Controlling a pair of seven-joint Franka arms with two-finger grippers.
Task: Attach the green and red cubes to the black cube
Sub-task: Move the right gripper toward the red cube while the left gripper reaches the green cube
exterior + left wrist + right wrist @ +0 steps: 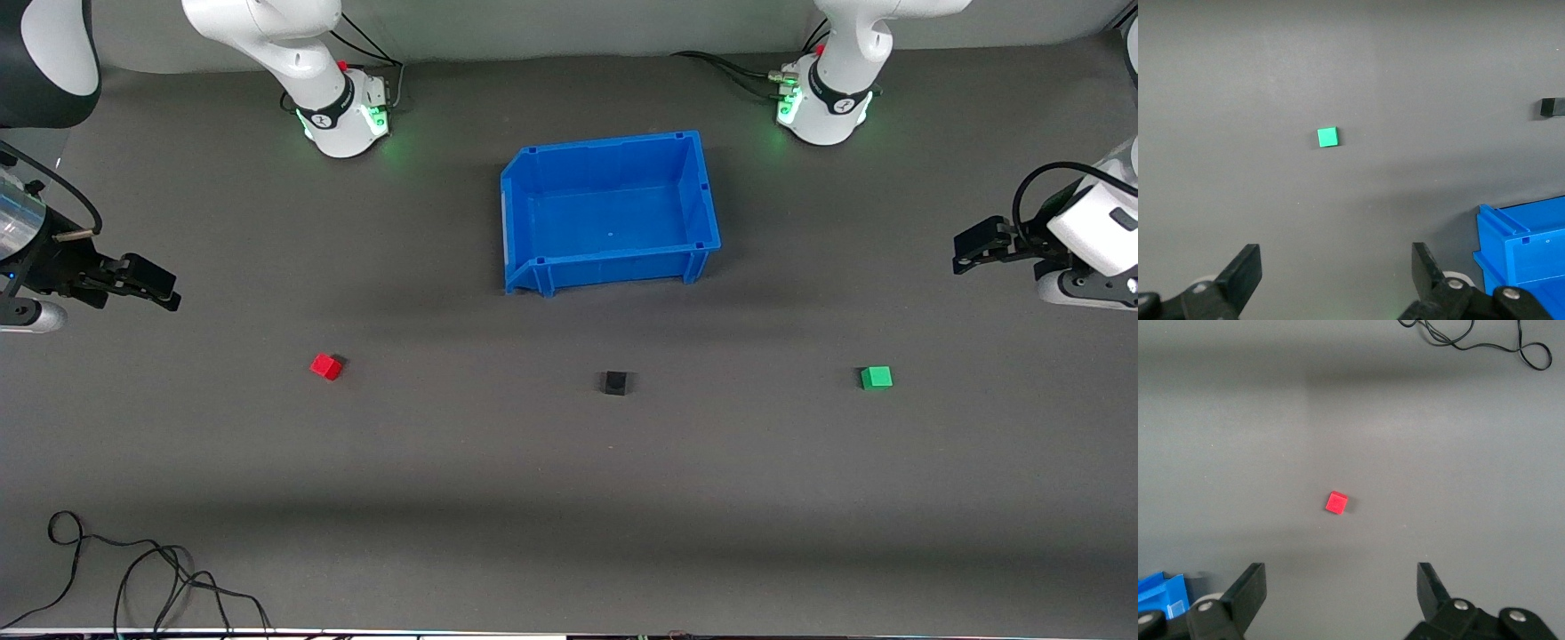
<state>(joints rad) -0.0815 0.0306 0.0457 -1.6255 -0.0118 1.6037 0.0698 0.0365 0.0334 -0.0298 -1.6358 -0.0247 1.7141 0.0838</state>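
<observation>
With both hands spread, left hand (pixel 1331 280) and right hand (pixel 1341 597) should each straddle green cube (pixel 876 378) and red cube (pixel 326 366) squarely before pinching.

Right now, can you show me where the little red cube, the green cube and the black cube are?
small red cube (pixel 326 366), front view, on its top face.
small green cube (pixel 877 378), front view, on its top face.
small matte black cube (pixel 613 382), front view, on its top face.
</observation>
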